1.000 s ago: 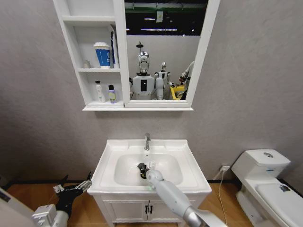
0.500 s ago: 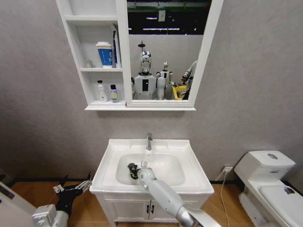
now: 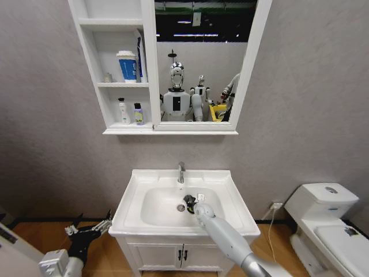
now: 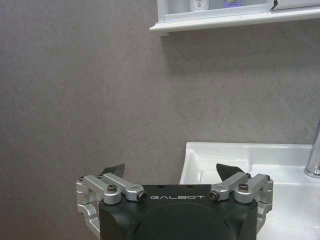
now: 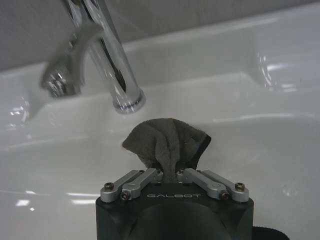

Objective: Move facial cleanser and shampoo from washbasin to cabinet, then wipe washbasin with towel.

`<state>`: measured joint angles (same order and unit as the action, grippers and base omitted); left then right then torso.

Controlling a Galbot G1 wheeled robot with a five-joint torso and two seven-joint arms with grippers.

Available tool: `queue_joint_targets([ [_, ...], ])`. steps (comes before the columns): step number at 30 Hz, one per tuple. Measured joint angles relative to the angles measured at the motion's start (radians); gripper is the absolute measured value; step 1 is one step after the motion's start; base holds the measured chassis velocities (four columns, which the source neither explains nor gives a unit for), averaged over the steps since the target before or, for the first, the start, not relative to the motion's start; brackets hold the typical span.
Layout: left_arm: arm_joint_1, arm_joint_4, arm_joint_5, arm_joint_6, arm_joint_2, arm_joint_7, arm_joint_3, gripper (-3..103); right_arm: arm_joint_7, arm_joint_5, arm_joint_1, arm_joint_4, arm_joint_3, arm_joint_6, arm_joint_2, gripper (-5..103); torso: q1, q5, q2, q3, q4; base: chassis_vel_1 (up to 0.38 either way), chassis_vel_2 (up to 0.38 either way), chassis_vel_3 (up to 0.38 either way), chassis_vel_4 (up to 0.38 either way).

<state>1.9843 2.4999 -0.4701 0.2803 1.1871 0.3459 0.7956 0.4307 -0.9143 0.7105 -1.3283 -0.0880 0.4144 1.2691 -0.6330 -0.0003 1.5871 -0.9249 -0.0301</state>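
The white washbasin (image 3: 233,199) stands below the cabinet (image 3: 95,63). My right gripper (image 3: 189,202) is down in the bowl, just right of the drain (image 3: 180,208), shut on the dark grey towel (image 5: 167,141), which bunches against the ceramic near the chrome tap (image 5: 114,60). Two small bottles, a white one (image 3: 121,111) and a dark-capped one (image 3: 138,114), stand on the cabinet's lowest shelf; I cannot tell which is the facial cleanser and which the shampoo. My left gripper (image 3: 89,227) hangs open, low and left of the basin.
A blue-and-white cup (image 3: 127,66) sits on the middle shelf. The mirror (image 3: 199,63) hangs right of the shelves. A white toilet (image 3: 323,216) stands at the right. The vanity doors (image 3: 173,257) are under the basin. Grey wall lies behind.
My right gripper has swept the towel across the bowl, from left of the drain to just right of it. The left arm has stayed put.
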Motion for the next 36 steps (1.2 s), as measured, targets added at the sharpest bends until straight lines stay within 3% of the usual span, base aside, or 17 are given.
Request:
queue_joint_targets([
  [2,0.000,0.000,0.000,0.000,0.000,0.000,0.000,100,0.004,0.000,0.009,-0.038,0.009,0.001,-0.018,7,0.000,-0.0002,0.000,0.000,0.0000,0.000,0.000,0.000,0.000],
  [5,0.000,0.000,0.000,0.000,0.000,0.000,0.000,100,0.010,0.007,0.043,-0.154,0.062,0.004,-0.093,7,0.000,0.0002,0.000,0.000,-0.0001,0.000,0.000,0.000,0.000],
  [6,0.000,0.000,0.000,0.000,0.000,0.000,0.000,100,0.011,0.011,0.061,-0.198,0.098,0.004,-0.150,7,0.000,-0.0006,0.000,0.000,-0.0003,0.000,0.000,0.000,0.000],
  [7,0.000,0.000,0.000,0.000,0.000,0.000,0.000,100,0.011,0.011,0.061,-0.198,0.098,0.004,-0.150,7,0.000,-0.0006,0.000,0.000,-0.0003,0.000,0.000,0.000,0.000],
  [10,0.000,0.000,0.000,0.000,0.000,0.000,0.000,100,-0.045,0.098,0.117,-0.216,0.173,-0.026,-0.250,7,0.000,0.0001,0.000,0.000,-0.0005,0.000,0.000,0.000,0.000],
  [16,0.000,0.000,0.000,0.000,0.000,0.000,0.000,100,-0.147,0.162,0.154,-0.130,0.247,-0.073,-0.296,7,0.000,-0.0001,0.000,0.000,-0.0005,0.000,0.000,0.000,0.000],
  [23,0.000,0.000,0.000,0.000,0.000,0.000,0.000,100,-0.216,0.223,0.148,-0.048,0.270,-0.113,-0.297,4,0.000,0.0000,0.000,0.000,-0.0003,0.000,0.000,0.000,0.000],
  [26,0.000,0.000,0.000,0.000,0.000,0.000,0.000,100,-0.250,0.235,0.140,-0.021,0.266,-0.130,-0.298,9,0.000,-0.0002,0.000,0.000,-0.0003,0.000,0.000,0.000,0.000],
  [27,0.000,0.000,0.000,0.000,0.000,0.000,0.000,100,-0.260,0.250,0.134,-0.006,0.265,-0.144,-0.295,20,0.000,-0.0002,0.000,0.000,-0.0003,0.000,0.000,0.000,0.000],
  [28,0.000,0.000,0.000,0.000,0.000,0.000,0.000,100,-0.260,0.250,0.134,-0.006,0.265,-0.144,-0.295,20,0.000,-0.0002,0.000,0.000,-0.0003,0.000,0.000,0.000,0.000],
  [31,0.000,0.000,0.000,0.000,0.000,0.000,0.000,100,-0.287,0.292,0.109,0.041,0.252,-0.193,-0.281,37,0.000,-0.0002,0.000,0.000,0.0000,0.000,0.000,0.000,0.000],
  [33,0.000,0.000,0.000,0.000,0.000,0.000,0.000,100,-0.296,0.300,0.105,0.049,0.245,-0.210,-0.280,37,0.000,-0.0002,0.000,0.000,0.0000,0.000,0.000,0.000,0.000],
  [34,0.000,0.000,0.000,0.000,0.000,0.000,0.000,100,-0.306,0.307,0.104,0.054,0.241,-0.219,-0.279,47,0.000,-0.0003,0.000,0.000,-0.0001,0.000,0.000,0.000,0.000],
  [36,0.000,0.000,0.000,0.000,0.000,0.000,0.000,100,-0.309,0.308,0.104,0.057,0.239,-0.226,-0.277,47,0.000,-0.0003,0.000,0.000,-0.0002,0.000,0.000,0.000,0.000],
])
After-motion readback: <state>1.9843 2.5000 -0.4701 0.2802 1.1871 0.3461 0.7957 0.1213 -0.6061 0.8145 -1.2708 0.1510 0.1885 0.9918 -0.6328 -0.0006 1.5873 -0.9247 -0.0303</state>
